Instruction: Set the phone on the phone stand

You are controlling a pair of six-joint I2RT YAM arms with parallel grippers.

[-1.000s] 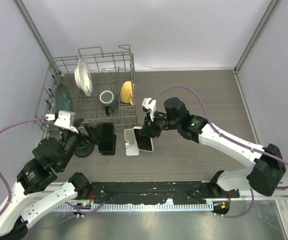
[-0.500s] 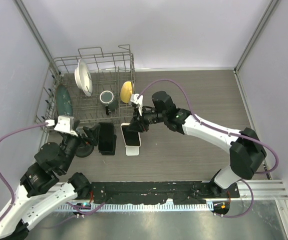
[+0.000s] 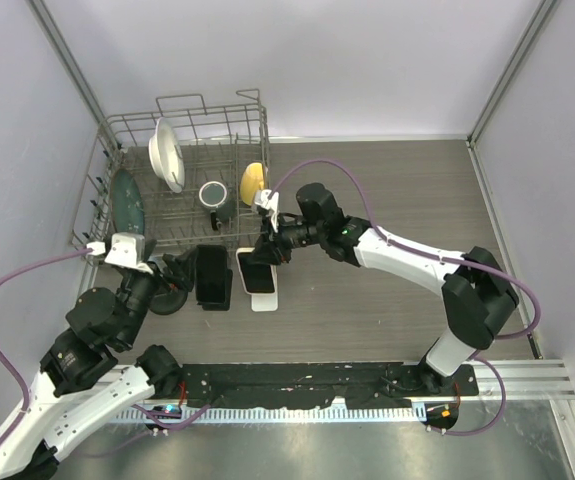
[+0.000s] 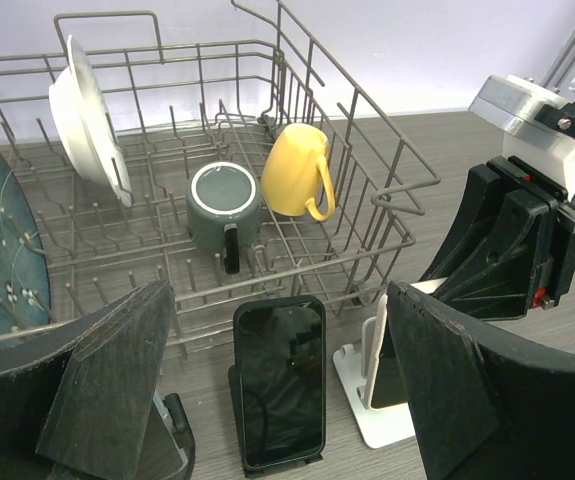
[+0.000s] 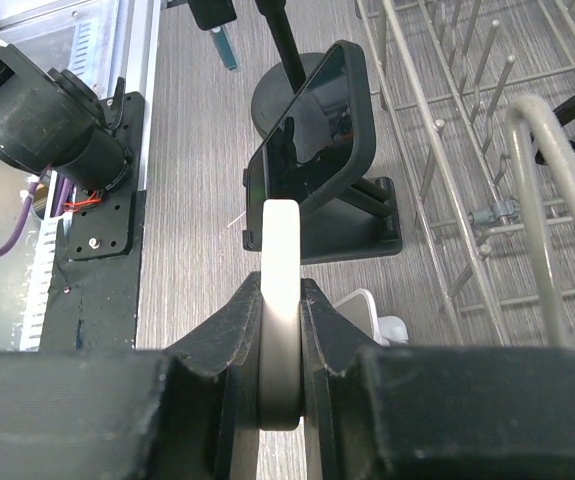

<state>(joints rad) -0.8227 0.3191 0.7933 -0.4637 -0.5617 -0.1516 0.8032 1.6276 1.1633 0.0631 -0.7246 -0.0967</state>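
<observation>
A phone in a white case [image 3: 258, 272] is pinched edge-on in my right gripper [image 3: 272, 248], which is shut on it; the wrist view shows its white edge [image 5: 282, 250] between the pads. The phone is upright right at the white phone stand [image 3: 264, 298], its lower end close to the stand's base [image 4: 387, 420]. Whether it rests on the stand I cannot tell. My left gripper [image 4: 277, 330] is open and empty at the near left, facing a black phone [image 4: 279, 380].
The black phone [image 3: 213, 272] leans on a black stand [image 5: 352, 225] just left of the white one. A wire dish rack [image 3: 192, 180] behind them holds a white plate [image 3: 166, 152], a grey mug [image 4: 222, 205], a yellow mug [image 4: 297, 170] and a teal plate [image 3: 127, 197].
My right arm has swung left with the white-cased phone, from beside the white stand to over it. The left arm has shifted slightly, with its jaws a touch wider.
</observation>
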